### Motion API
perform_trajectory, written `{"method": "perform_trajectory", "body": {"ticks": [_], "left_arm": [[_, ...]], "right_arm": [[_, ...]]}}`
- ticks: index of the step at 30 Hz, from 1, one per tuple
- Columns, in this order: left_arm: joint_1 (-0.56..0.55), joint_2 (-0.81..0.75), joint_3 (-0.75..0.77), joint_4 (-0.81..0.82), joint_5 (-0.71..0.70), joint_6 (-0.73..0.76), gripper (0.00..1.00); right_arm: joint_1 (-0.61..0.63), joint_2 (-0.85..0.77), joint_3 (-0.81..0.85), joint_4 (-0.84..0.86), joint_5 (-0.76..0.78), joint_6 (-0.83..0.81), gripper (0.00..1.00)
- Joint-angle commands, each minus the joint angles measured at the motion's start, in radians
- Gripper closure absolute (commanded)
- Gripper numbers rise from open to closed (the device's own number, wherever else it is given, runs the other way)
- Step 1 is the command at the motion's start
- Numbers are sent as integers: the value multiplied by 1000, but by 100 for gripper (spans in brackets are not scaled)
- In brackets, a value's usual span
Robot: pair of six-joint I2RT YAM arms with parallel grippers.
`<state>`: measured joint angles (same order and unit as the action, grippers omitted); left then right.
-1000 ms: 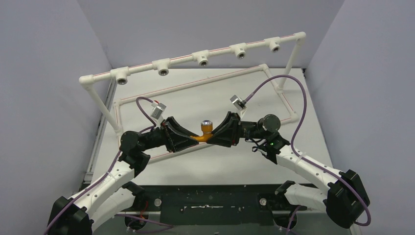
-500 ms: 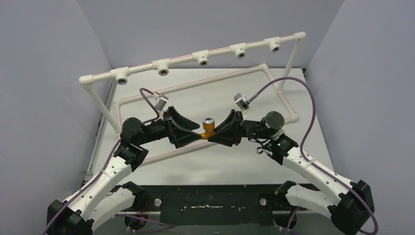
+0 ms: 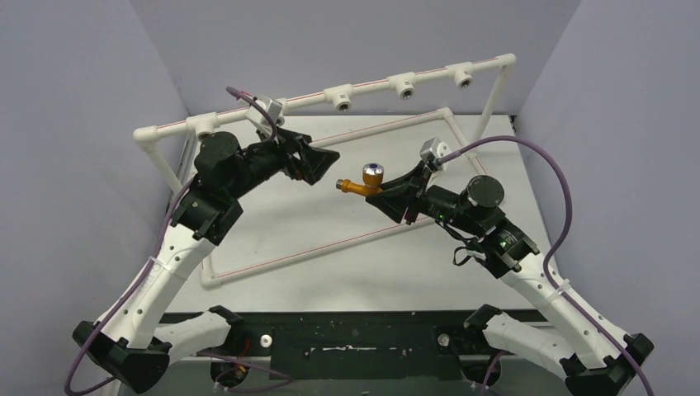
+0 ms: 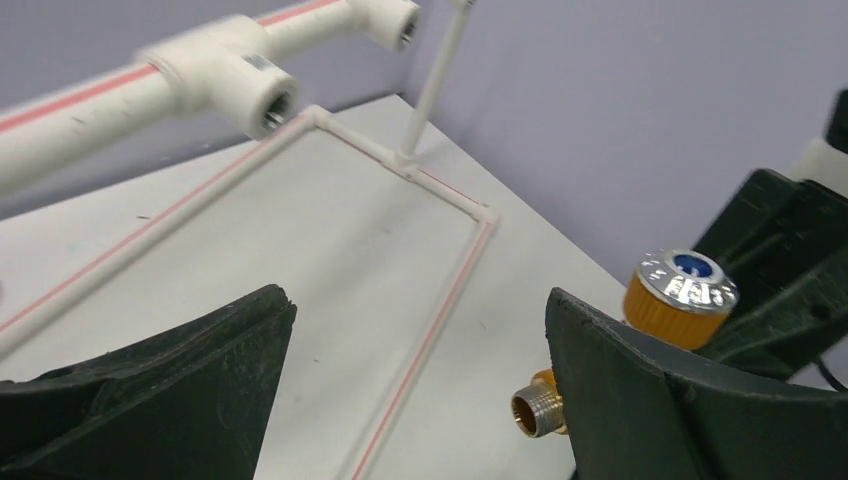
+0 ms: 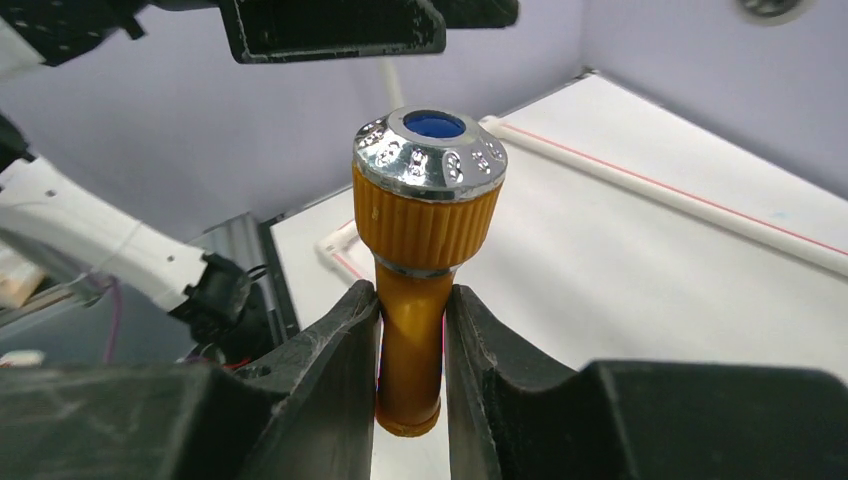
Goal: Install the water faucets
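Jaws of the right gripper (image 5: 412,296) are clamped on the orange stem of the water faucet (image 5: 428,190), holding it in the air in front of and below the white pipe rail (image 3: 363,89), roughly under its middle tee sockets (image 3: 342,99). The faucet's silvery cap faces up. The left gripper (image 3: 328,165) is spread wide with nothing in it, just in front of the rail's left stretch and a little apart from the faucet's threaded end.
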<state>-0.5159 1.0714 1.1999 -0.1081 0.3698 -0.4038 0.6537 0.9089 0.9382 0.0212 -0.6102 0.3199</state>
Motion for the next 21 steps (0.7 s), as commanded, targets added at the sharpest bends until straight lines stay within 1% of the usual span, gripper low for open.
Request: {"method": "perform_trajectory", "body": {"ticks": [1, 6, 10, 12, 17, 21], "left_arm": [[5, 65, 187, -109, -244, 169, 5], [8, 180, 391, -150, -372, 263, 4], [17, 300, 574, -200, -540, 331, 3], [39, 354, 637, -191, -605, 352, 3], [129, 470, 728, -111, -628, 370, 3], [202, 584, 811, -95, -586, 338, 3]], "right_arm": [[-1, -2, 107, -79, 219, -125, 100], [9, 25, 159, -75, 329, -191, 100], [34, 69, 197, -46, 414, -263, 100], [58, 88, 209, -29, 468, -306, 100], [134, 128, 209, 82, 603, -420, 100], [159, 164, 194, 180, 718, -466, 100]]}}
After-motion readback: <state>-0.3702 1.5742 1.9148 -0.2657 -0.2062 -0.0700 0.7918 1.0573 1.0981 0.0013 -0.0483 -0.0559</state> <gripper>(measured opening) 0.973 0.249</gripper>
